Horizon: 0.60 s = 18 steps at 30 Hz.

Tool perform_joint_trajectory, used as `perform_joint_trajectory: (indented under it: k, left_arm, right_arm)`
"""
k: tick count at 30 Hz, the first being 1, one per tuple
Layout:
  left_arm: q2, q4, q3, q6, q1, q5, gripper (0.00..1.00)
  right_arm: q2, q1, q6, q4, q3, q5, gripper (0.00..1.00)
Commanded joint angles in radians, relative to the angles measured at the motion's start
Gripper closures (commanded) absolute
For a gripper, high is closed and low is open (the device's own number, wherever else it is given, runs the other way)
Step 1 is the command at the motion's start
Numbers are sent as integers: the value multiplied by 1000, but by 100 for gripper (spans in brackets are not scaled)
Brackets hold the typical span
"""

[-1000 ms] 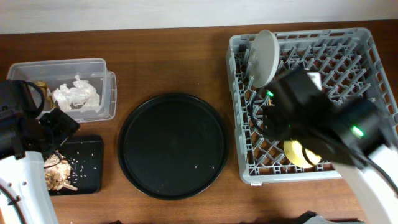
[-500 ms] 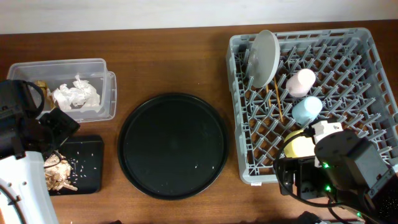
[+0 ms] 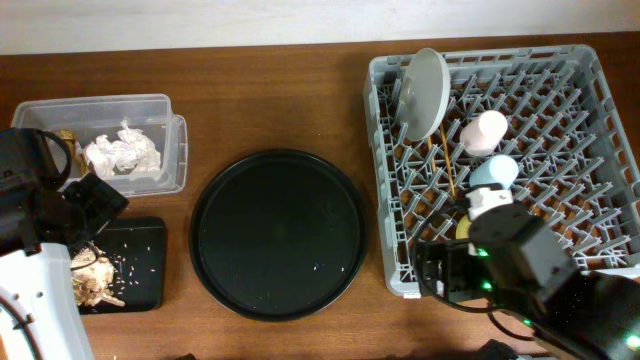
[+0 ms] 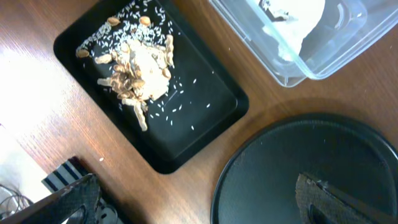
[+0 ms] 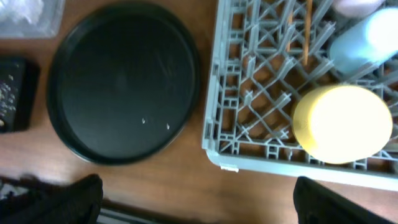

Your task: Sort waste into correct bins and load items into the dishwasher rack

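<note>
The dishwasher rack [image 3: 380, 170] is sitting on the right of the table [image 3: 280, 100]. I am hovering my right arm high over its near left corner, wrist pointing straight down. My right tool [image 5: 198, 186] is hanging there with its fingers spread wide and nothing between them, above the table just in front of the rack.

The round black tray [image 3: 278, 234] is lying mid-table, to the left of that tool. The clear box [image 3: 172, 150] is sitting far left. In front of it the flat black tray [image 4: 205, 118] is lying just beside my left tool [image 4: 194, 186], which is likewise gaping wide and empty while my left arm is reaching in over the table's left edge.

In the rack, the grey plate [image 3: 424, 92] is standing on edge at the far left. The yellow bowl [image 5: 342, 123] is resting closest to my right tool, with the light-blue cup [image 3: 495, 172] and the pink cup [image 3: 484, 133] lying behind it. The chopsticks [image 3: 443, 165] are lying among the pegs beside them. The napkin [image 3: 123, 153] is sitting in the clear box, and the peanut shells [image 4: 134, 68] are lying heaped on the flat black tray.
</note>
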Motion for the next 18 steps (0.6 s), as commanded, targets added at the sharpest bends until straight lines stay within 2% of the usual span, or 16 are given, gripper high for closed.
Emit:
perform_joint_trajectory:
  k: [1, 3, 5, 10, 14, 18]
  left_arm:
    - [-5, 0, 1, -13, 7, -11, 1]
    - [-5, -1, 1, -13, 7, -11, 1]
    - [-5, 0, 1, -13, 7, -11, 1]
    - [-5, 0, 1, -13, 7, -11, 1]
    - [-5, 0, 1, -13, 7, -11, 1]
    - [-5, 0, 1, -13, 7, -11, 1]
  right_arm:
    - [-167, 5, -160, 253, -245, -79, 2]
    - [-321, 5, -257, 431, -406, -151, 2]
    - [-497, -2, -272, 558, -552, -154, 2]
    - [-784, -144, -272, 717, -800, -201, 2]
    - [-894, -253, -275, 807, -938, -274, 1]
    - [-924, -323, -393, 1014, -1078, -346, 2]
